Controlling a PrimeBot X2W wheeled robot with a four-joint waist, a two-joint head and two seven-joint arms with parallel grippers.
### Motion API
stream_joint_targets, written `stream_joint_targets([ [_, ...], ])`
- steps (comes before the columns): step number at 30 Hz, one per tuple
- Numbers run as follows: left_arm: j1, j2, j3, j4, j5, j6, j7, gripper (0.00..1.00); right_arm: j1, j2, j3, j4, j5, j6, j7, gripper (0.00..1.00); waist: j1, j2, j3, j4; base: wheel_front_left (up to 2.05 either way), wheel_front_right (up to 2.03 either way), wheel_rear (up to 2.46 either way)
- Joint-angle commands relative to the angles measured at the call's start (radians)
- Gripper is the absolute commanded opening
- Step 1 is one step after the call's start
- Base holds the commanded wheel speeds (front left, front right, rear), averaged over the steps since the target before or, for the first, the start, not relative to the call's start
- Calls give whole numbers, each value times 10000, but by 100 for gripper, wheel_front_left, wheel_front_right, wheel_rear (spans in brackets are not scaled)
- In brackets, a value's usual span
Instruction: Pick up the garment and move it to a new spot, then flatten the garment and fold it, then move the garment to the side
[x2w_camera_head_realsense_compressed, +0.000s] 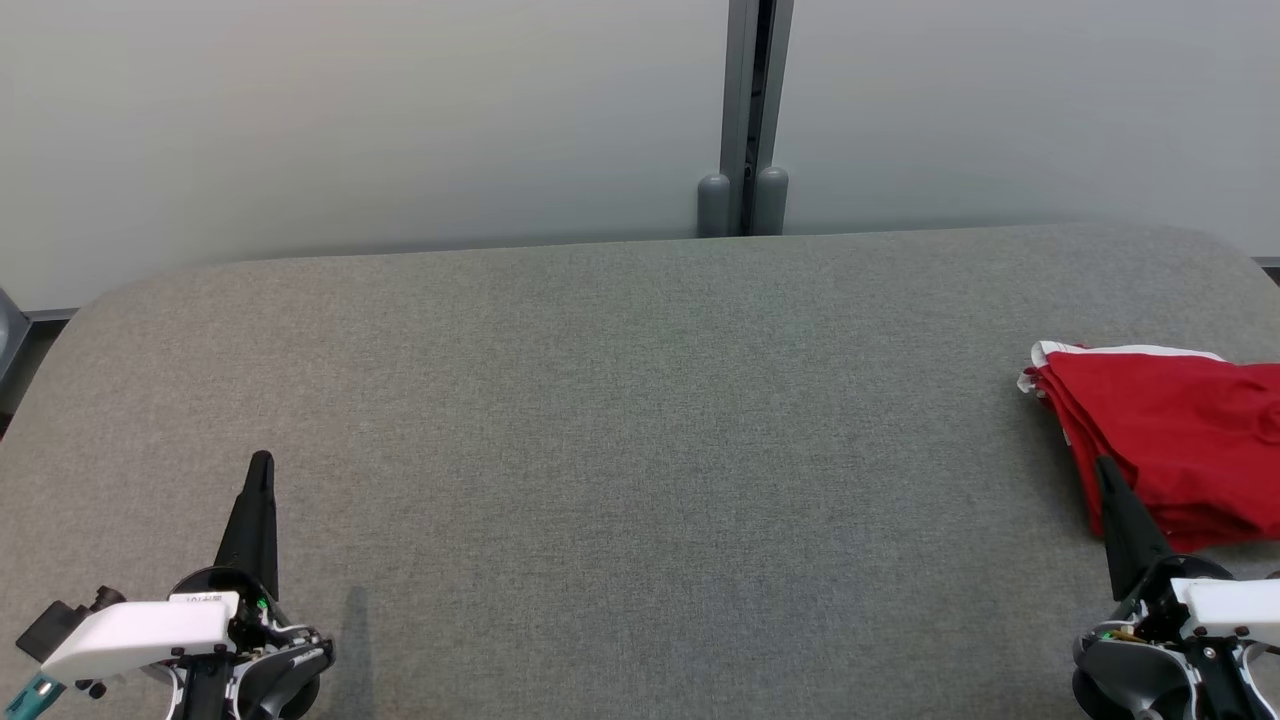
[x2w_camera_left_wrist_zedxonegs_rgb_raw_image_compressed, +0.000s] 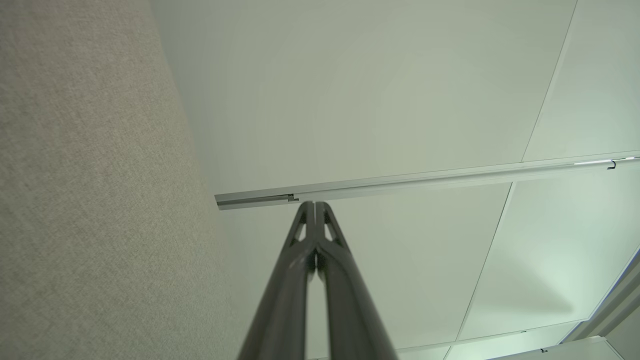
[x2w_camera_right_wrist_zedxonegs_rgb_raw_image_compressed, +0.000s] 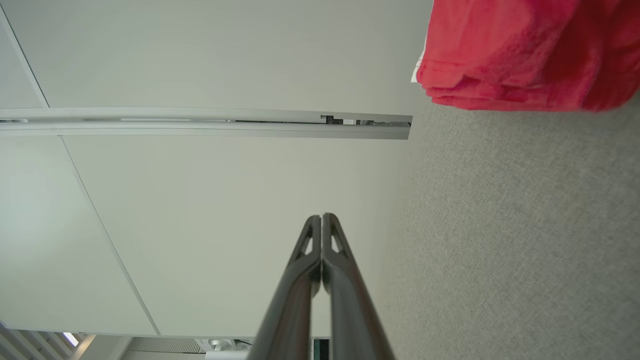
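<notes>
The folded red garment (x2w_camera_head_realsense_compressed: 1170, 440) lies at the right edge of the grey tabletop (x2w_camera_head_realsense_compressed: 640, 450), near the right gripper (x2w_camera_head_realsense_compressed: 1104, 466), whose fingers are pressed together and empty. The right wrist view adds the garment's stacked layers and white trim. The left wrist view shows the left gripper (x2w_camera_left_wrist_zedxonegs_rgb_raw_image_compressed: 313, 205) likewise closed on nothing.
</notes>
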Motion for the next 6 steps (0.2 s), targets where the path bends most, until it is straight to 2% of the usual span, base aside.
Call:
stream_joint_targets([
  [1, -126, 54, 33, -20, -12, -28, 33, 0, -91, -50, -1, -24, 25, 4, 28, 0, 0, 0, 0, 0, 0, 0, 0],
  [6, -126, 54, 33, -20, -12, -28, 33, 0, -91, -49, 1, -24, 25, 4, 28, 0, 0, 0, 0, 0, 0, 0, 0],
])
